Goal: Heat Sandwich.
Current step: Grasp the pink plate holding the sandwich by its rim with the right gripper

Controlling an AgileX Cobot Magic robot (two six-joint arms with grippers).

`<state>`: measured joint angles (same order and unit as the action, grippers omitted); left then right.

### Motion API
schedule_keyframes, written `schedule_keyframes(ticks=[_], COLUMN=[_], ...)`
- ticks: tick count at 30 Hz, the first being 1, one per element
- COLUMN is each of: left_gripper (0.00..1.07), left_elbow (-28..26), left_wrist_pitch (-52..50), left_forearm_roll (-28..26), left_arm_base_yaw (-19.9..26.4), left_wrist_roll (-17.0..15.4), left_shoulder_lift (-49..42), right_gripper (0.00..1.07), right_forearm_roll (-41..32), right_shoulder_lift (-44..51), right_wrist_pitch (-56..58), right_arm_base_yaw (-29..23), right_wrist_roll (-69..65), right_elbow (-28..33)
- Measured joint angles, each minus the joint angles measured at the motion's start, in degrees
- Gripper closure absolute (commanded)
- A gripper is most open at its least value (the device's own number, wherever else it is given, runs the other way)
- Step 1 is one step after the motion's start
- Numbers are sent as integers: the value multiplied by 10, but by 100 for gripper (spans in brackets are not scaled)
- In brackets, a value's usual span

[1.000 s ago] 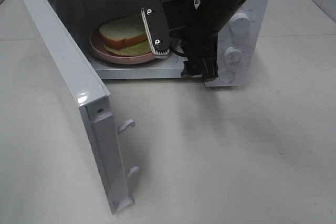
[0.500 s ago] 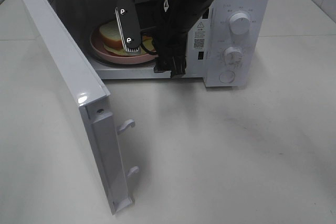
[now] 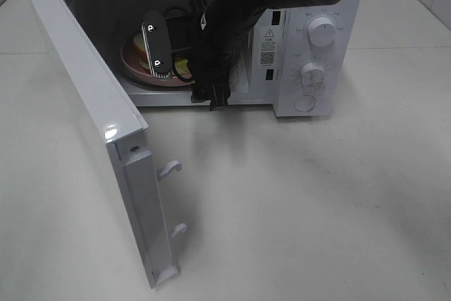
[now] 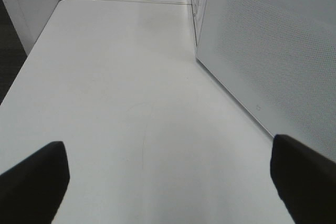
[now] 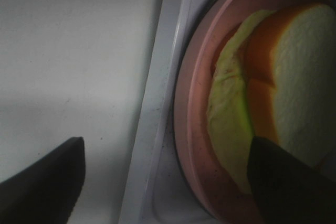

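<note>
Clearing the oven mouth without a snag

At the microwave (image 3: 317, 54) mouth the right end effector (image 5: 165, 179) hangs spread, pinching nothing, one finger close over the sandwich (image 5: 294, 87). A careless pull could catch the filling or drag the plate (image 5: 189, 119) over the sill. Swinging the door (image 3: 91, 103) now would strike the arm. The sandwich lies flat on the plate inside, near-square with no clear long axis, its filling side facing the near edge of the counter (image 3: 317, 209). The left end effector (image 4: 168, 182) is spread over the counter.
</note>
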<state>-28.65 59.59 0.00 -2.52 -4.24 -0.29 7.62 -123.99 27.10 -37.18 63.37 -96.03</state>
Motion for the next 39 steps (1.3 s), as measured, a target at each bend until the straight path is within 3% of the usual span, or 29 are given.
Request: schedule_keyframes(ticks=[13,28,33,34,35,36,39], left_gripper=[9,9,9,9,9,9,9], left_elbow=[0,0,0,0,0,0,0], left_wrist_pitch=[0,0,0,0,0,0,0], left_forearm_roll=[0,0,0,0,0,0,0], left_arm_base_yaw=[0,0,0,0,0,0,0], left_wrist_roll=[0,0,0,0,0,0,0], left_shoulder_lift=[0,0,0,0,0,0,0], right_gripper=[29,33,53,69,77,77,107], right_forearm_roll=[-3,-5,-23,-28,-28,-28,-28], right_shoulder_lift=[-69,-110,-115,-115,-115,-115,-115], right_wrist_pitch=[13,19,19,21,21,21,10], right_arm_base_yaw=[0,0,2,2,2,2,5], right_wrist_roll=[1,-2,-10,-18,-22,-22,-41], right_elbow=[-84,-111,-111,-112,-112,-112,-113])
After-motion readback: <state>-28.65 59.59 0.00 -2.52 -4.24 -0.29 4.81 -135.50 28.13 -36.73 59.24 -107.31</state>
